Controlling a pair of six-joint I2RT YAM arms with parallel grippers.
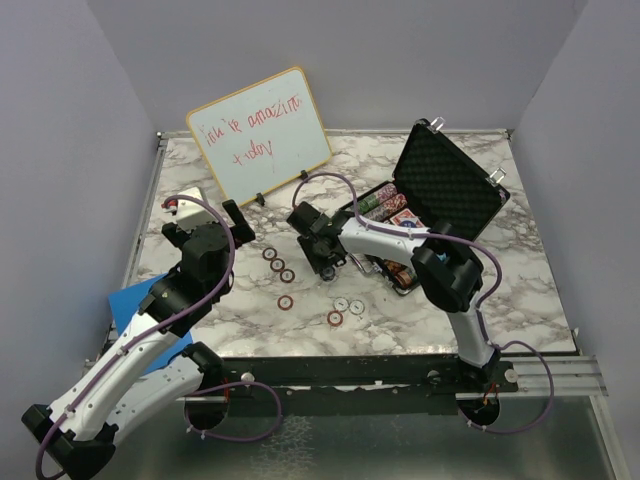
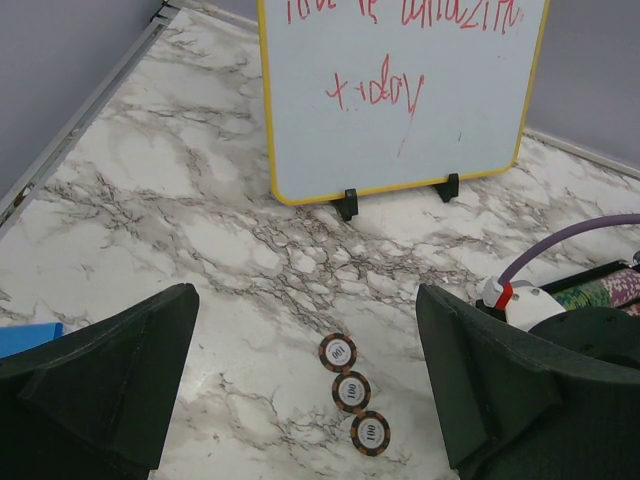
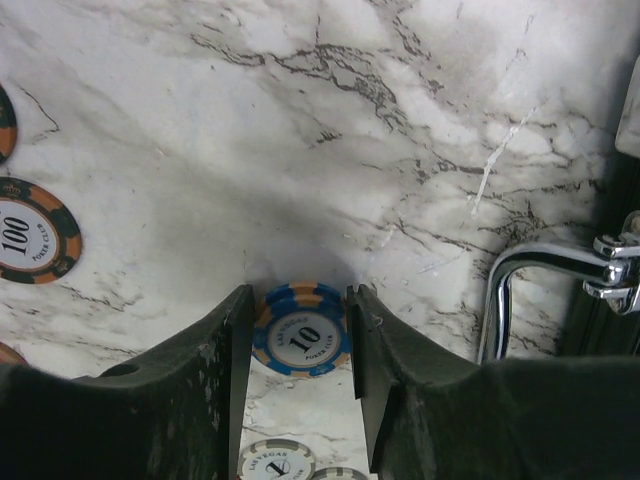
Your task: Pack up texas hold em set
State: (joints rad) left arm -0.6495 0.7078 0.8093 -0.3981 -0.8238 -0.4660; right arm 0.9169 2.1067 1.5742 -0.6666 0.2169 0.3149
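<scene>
The black briefcase (image 1: 452,190) stands open at the right, with chip rows (image 1: 378,205) and red card decks (image 1: 405,217) in its foam. My right gripper (image 1: 326,262) points down left of the case. In the right wrist view it (image 3: 300,300) is closing on a blue "10" chip (image 3: 301,335), one finger at each side. White chips (image 3: 275,463) lie just below it and a brown "100" chip (image 3: 30,243) lies to the left. My left gripper (image 1: 237,222) is open and empty. Three brown "100" chips (image 2: 351,391) lie in a row on the marble between its fingers.
The yellow-framed whiteboard (image 1: 260,135) with red writing stands at the back left and also shows in the left wrist view (image 2: 400,90). Red chips (image 1: 285,301) and white chips (image 1: 349,305) lie loose at mid-table. The case's silver handle (image 3: 520,290) is right of my right fingers. A blue sheet (image 1: 130,300) lies at the left edge.
</scene>
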